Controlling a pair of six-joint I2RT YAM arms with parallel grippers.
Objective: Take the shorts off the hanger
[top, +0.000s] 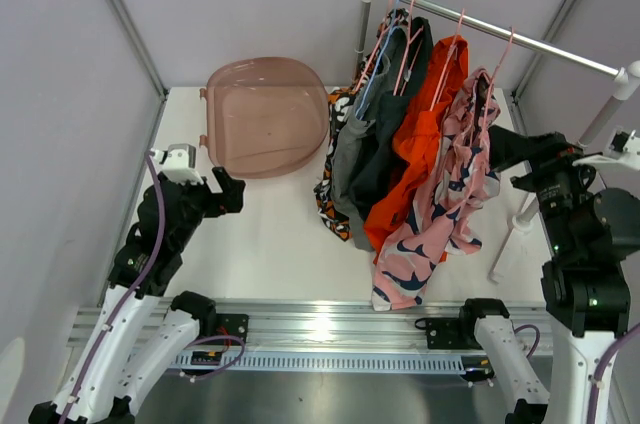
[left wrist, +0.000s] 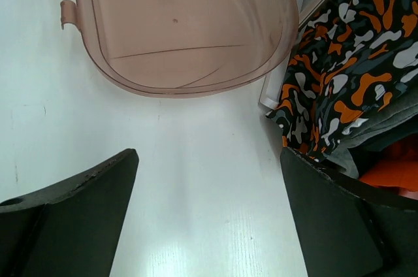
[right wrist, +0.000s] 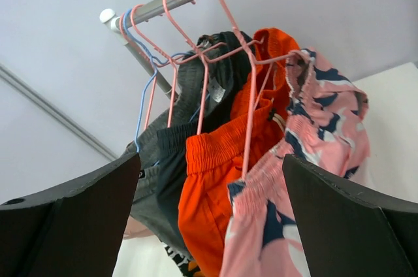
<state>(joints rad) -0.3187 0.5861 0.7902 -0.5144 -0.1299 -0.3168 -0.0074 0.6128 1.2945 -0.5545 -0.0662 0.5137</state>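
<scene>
Several shorts hang on hangers from a rail point(top: 520, 36). Pink shorts with navy print point(top: 440, 204) hang nearest the right arm, then orange point(top: 415, 134), charcoal point(top: 385, 144), grey point(top: 352, 149) and blotch-patterned shorts point(top: 330, 199). My right gripper point(top: 497, 149) is open beside the pink shorts, at their waistband. In the right wrist view the pink point(right wrist: 307, 159) and orange shorts point(right wrist: 219, 185) hang between my fingers point(right wrist: 353, 225) on pink hangers point(right wrist: 251, 81). My left gripper point(top: 232, 191) is open and empty over the table, left of the patterned shorts point(left wrist: 353, 55).
A translucent pink basin point(top: 265, 114) stands on the white table at the back left; it also shows in the left wrist view point(left wrist: 183, 22). White rack posts point(top: 520, 214) stand at the right and back. Grey walls enclose the cell.
</scene>
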